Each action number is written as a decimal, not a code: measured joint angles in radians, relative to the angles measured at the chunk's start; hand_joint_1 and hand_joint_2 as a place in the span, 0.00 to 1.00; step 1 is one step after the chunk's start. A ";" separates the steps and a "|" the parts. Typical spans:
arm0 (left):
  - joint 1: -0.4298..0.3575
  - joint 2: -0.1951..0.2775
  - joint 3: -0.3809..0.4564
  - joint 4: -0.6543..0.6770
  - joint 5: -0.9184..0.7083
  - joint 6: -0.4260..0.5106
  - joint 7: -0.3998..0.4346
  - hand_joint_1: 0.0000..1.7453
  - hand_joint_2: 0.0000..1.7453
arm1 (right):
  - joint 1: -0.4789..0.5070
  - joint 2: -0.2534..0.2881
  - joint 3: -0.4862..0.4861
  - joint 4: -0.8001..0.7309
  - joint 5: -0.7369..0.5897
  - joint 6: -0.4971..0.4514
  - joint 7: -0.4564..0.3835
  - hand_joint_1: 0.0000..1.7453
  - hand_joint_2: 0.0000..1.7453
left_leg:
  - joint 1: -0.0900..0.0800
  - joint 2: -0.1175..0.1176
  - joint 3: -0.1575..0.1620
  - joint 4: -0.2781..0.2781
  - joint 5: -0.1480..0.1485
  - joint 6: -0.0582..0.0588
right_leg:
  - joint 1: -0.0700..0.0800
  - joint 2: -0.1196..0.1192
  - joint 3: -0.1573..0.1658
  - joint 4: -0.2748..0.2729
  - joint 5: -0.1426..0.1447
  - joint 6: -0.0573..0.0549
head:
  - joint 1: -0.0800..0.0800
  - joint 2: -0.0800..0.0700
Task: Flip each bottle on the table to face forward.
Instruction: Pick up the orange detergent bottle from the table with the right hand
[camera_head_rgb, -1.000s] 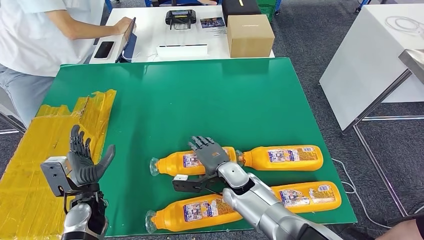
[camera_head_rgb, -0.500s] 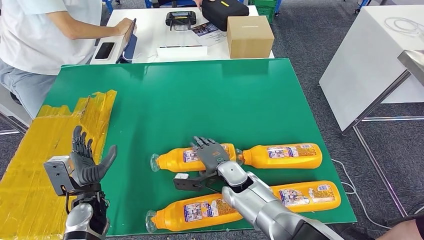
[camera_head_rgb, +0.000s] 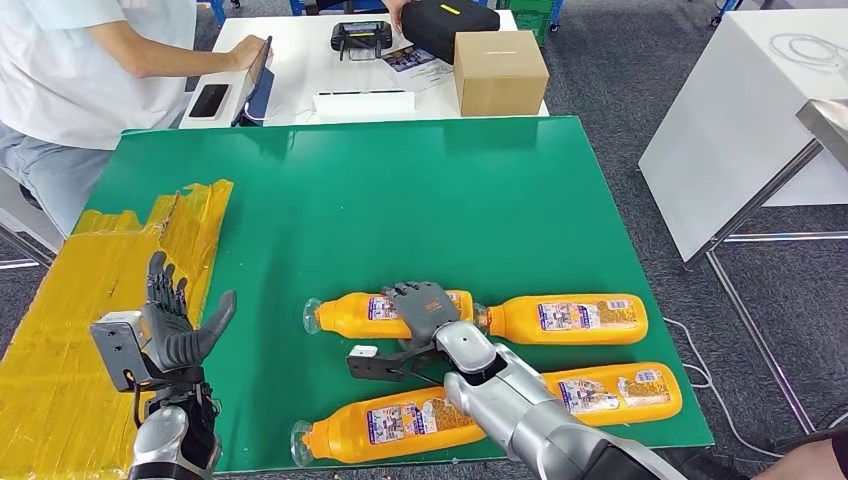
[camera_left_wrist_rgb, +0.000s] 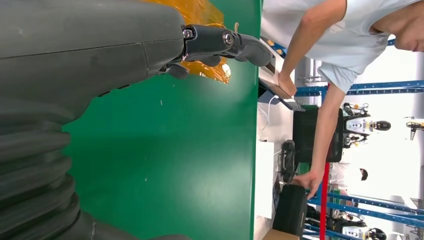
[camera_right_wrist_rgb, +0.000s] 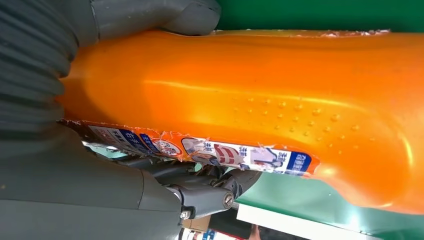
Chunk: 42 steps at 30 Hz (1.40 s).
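**Right hand wrapped over a lying bottle in the farther row**

Four orange bottles are seen lying on their sides on the green table, all towards its front right part. In the farther row, the rear left bottle is clasped by the right hand: in the right wrist view the thumb is pressed along one side of the orange body and the darker fingers are curled under the torn label edge, so the hand is closed around the bottle. Its cap end is pointed towards the table's left edge. Just beside it, cap almost touching its base, the rear right bottle is laid with its label upward.

Along the front edge, the front left bottle is partly crossed by the right forearm, and the front right bottle is laid near the front right corner.

The left hand is held upright over the front left part of the table, beside the yellow tape patch, fingers spread and nothing grasped.

Beyond the far edge, a person is seated at a white desk bearing a cardboard box.
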 joint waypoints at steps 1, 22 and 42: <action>0.000 0.000 -0.001 0.000 -0.002 0.000 0.001 0.00 1.00 | 0.002 0.001 -0.004 0.000 -0.001 -0.010 -0.002 1.00 1.00 | 0.000 0.000 0.000 0.000 0.000 0.000 | 0.000 0.000 0.000 0.000 0.000 0.000 | 0.000 0.000; 0.010 0.001 -0.129 -0.044 -0.077 -0.016 0.029 0.00 1.00 | 0.234 0.015 -0.292 -0.390 -0.215 -0.421 -0.258 1.00 1.00 | 0.000 0.000 -0.003 0.000 0.000 0.000 | 0.000 0.000 -0.003 0.000 0.000 0.000 | 0.000 0.000; -0.023 0.054 -0.375 -0.081 0.017 -0.247 0.053 0.00 1.00 | 0.324 0.021 -0.379 -0.546 -0.589 -0.093 -0.509 1.00 1.00 | 0.000 0.000 -0.005 0.000 0.000 0.000 | 0.000 0.000 -0.004 0.000 0.000 0.000 | 0.000 0.000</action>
